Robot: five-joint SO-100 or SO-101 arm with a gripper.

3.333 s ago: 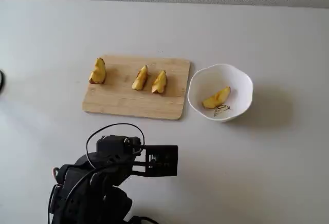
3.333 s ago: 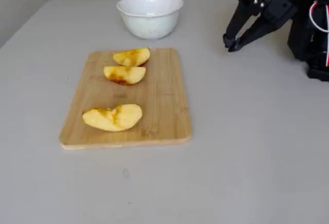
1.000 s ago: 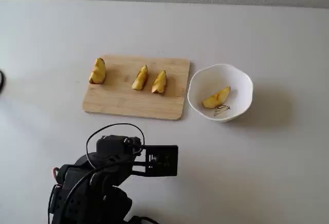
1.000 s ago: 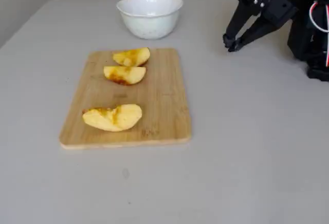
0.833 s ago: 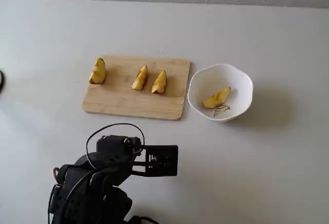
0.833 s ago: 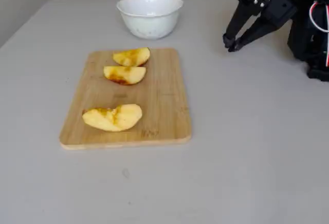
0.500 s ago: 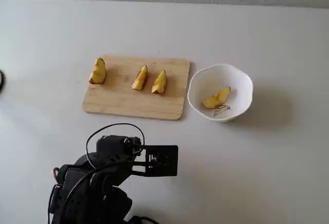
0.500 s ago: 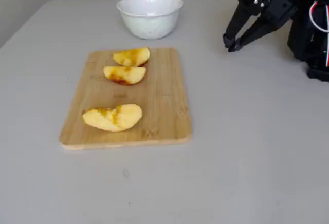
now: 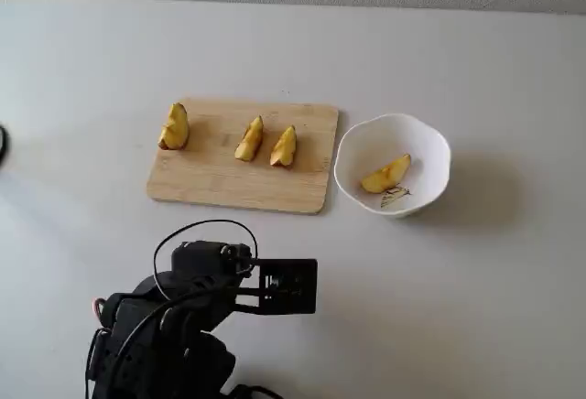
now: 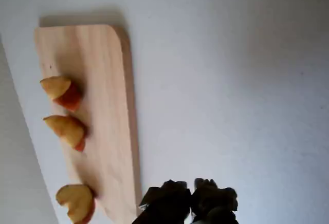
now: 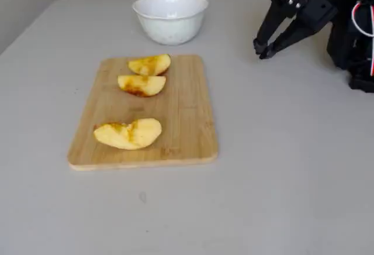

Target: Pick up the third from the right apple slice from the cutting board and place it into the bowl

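Pale apple slice (image 9: 385,176) already lies in the bowl (image 9: 430,143) at right, upper-right of the pressed-together, empty fingers (image 11: 262,50).

Three apple pieces (image 9: 174,126) (image 9: 249,139) (image 9: 284,146) sit on one cutting board (image 9: 220,179). One apple slice (image 9: 385,175) lies in one bowl (image 9: 430,147). Four pieces altogether.

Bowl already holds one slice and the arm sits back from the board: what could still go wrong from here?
Small risks only. The apple slice lies inside the bowl, whose rim nearly touches the cutting board; a careless sweep by the gripper could nudge either. Three wedges remain on the board, two of them close together, so another pick might disturb the wrong neighbour. The jaws look nearly closed and would need opening first.
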